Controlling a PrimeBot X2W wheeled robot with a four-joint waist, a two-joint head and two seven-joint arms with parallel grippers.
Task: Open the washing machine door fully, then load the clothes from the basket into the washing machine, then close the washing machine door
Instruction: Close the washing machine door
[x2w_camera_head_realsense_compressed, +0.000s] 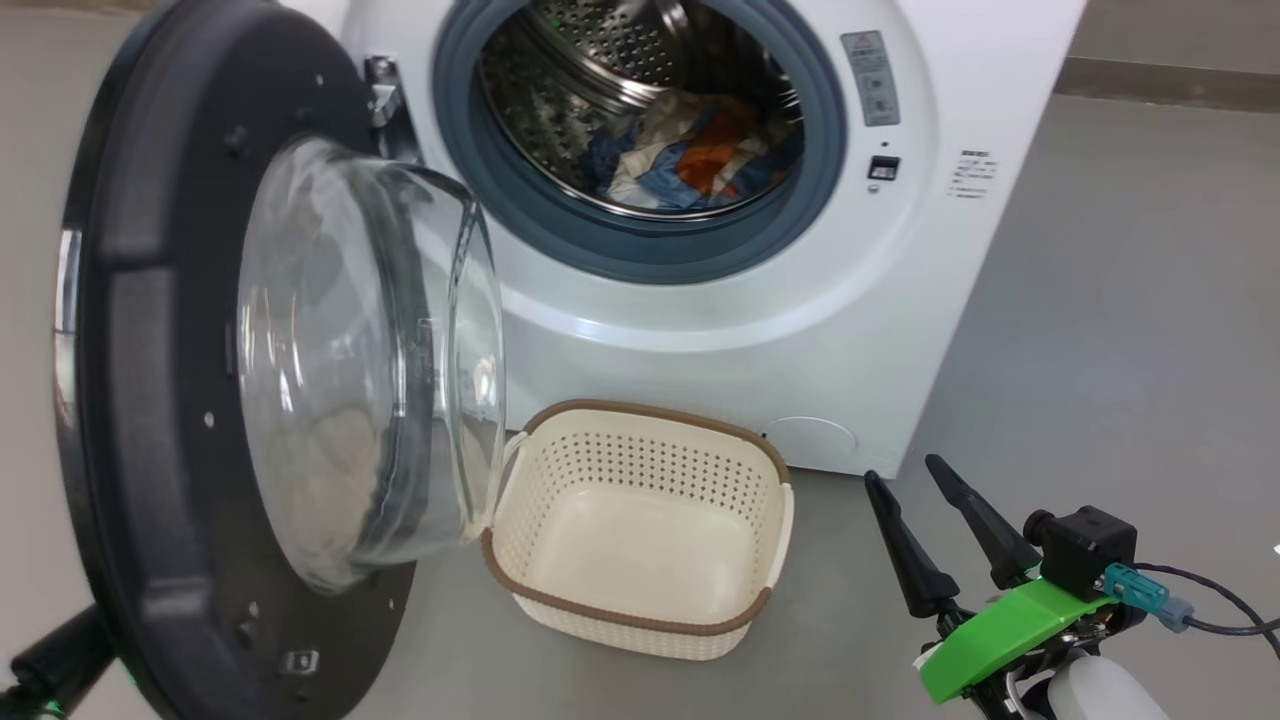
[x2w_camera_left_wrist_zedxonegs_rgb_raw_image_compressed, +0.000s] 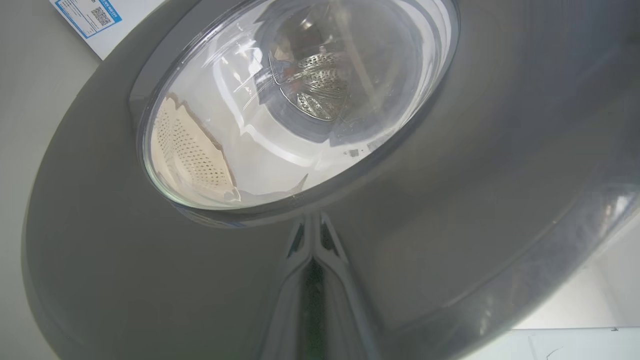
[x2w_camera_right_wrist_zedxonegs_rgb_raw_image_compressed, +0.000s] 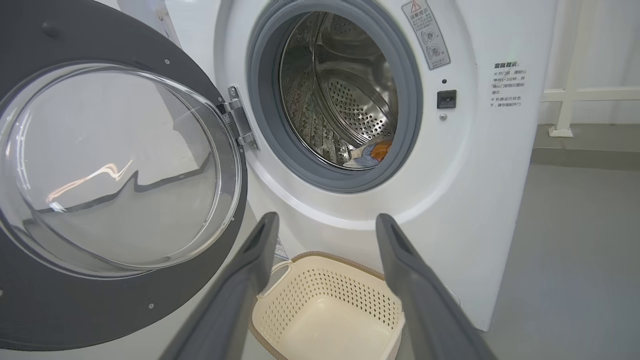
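- Jaws of the left gripper were pressed shut, holding nothing, tips against the glossy outer face of the door.
- Right gripper jaws stood wide apart and empty, low before the washing machine.
- Door hung open from the machine's hinge; clothes lay in its drum; the basket sat empty just before the machine.
- Door probably felt heavy, stiff and slippery, its glass bulge fragile; pushing its outer edge, far from the hinge, looked safest.
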